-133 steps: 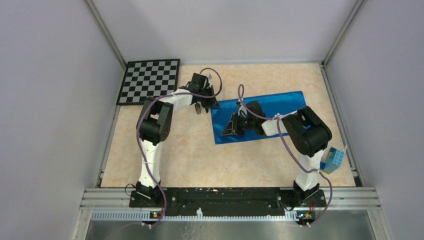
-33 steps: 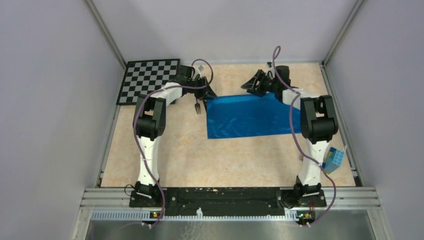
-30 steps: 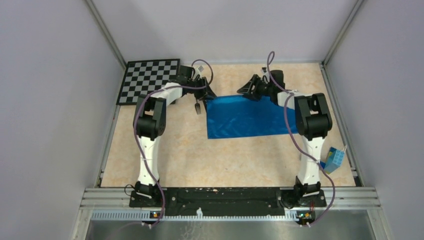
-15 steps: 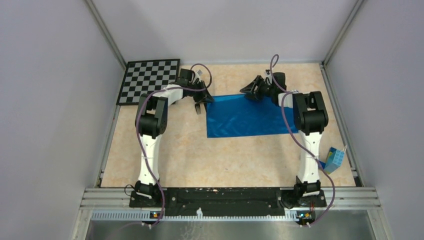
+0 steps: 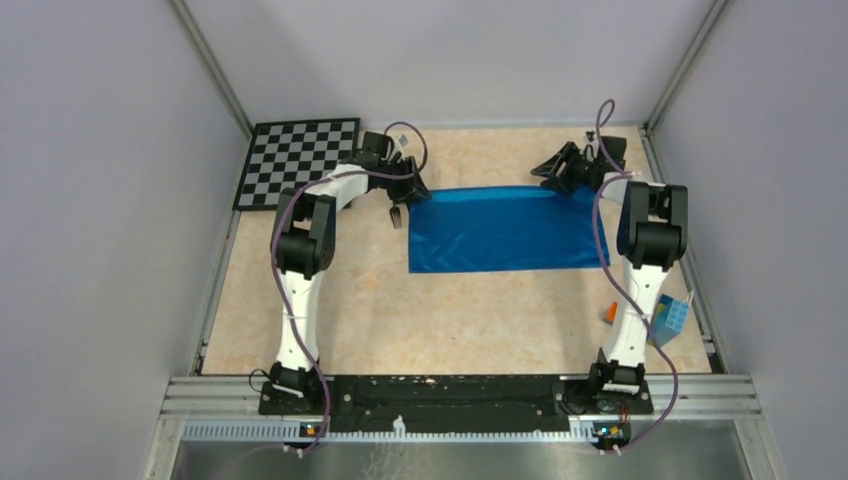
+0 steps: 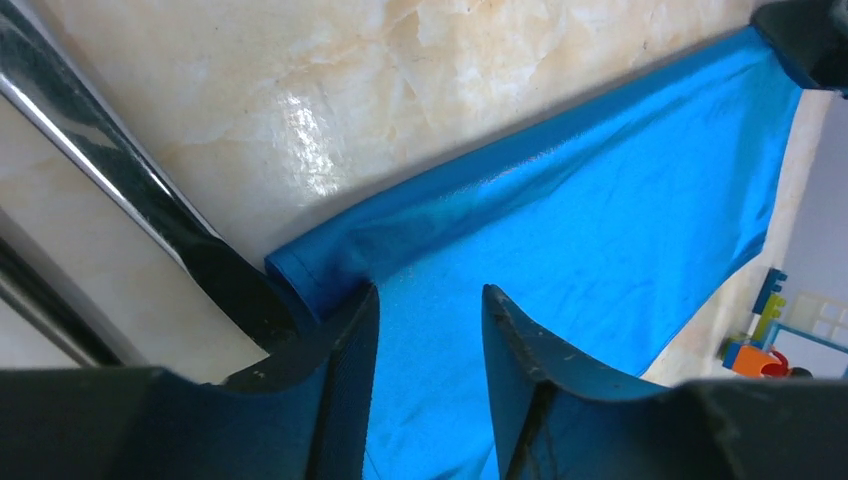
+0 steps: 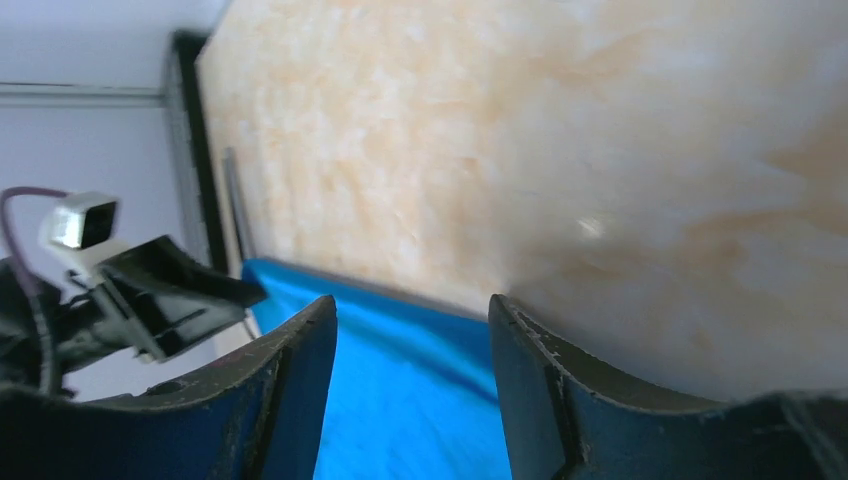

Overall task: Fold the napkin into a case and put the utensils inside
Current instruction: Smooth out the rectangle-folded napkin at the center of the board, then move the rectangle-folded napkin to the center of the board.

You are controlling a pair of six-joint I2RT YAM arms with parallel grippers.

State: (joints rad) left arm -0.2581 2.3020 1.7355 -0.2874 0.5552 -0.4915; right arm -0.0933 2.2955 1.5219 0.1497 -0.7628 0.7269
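Napkin (image 5: 500,228) flat on table (image 5: 380,310) (fork (image 5: 397,217) beside corner).

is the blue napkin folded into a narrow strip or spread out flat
Spread out: the napkin lies as one wide flat rectangle on the table, not a narrow strip. Whether it is doubled over, cannot tell.

napkin (image 5: 500,228): bright blue, plain, slight sheen. checkerboard (image 5: 298,162): black-and-white squares. table (image 5: 450,310): pale peach, marbled. fork (image 5: 397,215): dark. left arm (image 5: 298,290), right arm (image 5: 632,300): white links, black joints; cables (image 5: 404,126) purple. toy blocks (image 5: 668,318): light blue, orange.
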